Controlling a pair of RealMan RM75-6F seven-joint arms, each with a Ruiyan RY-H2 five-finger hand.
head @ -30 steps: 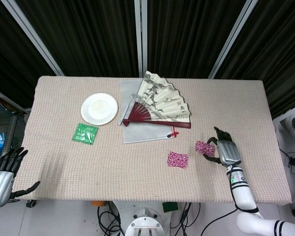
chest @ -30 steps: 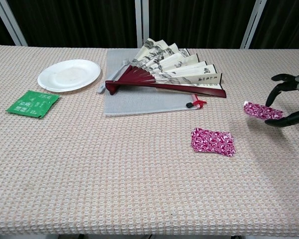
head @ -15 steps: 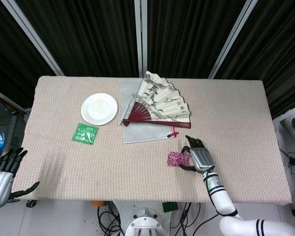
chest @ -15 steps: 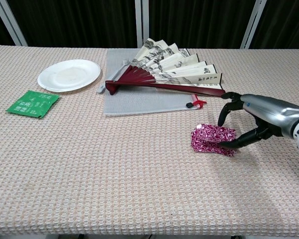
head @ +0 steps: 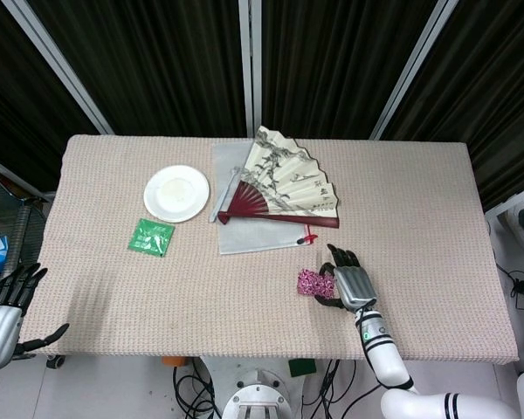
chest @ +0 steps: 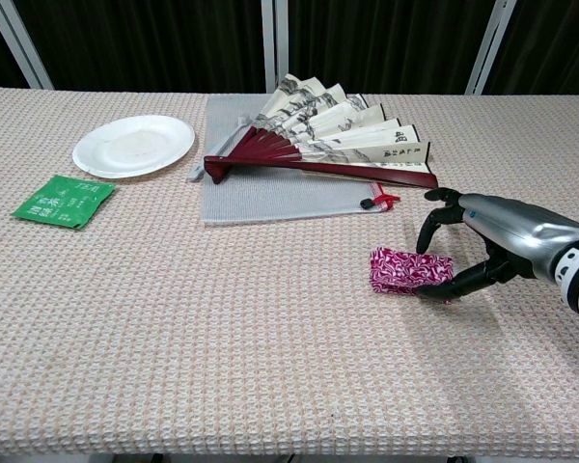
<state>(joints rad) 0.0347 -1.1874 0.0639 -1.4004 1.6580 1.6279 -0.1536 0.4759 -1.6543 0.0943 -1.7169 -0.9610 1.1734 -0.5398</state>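
The pink patterned packet (chest: 410, 272) lies under the right robot hand (chest: 482, 246), fingers spread, released.

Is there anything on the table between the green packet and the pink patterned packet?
No. In the head view, only bare woven tablecloth lies between the green packet and the pink patterned packet.
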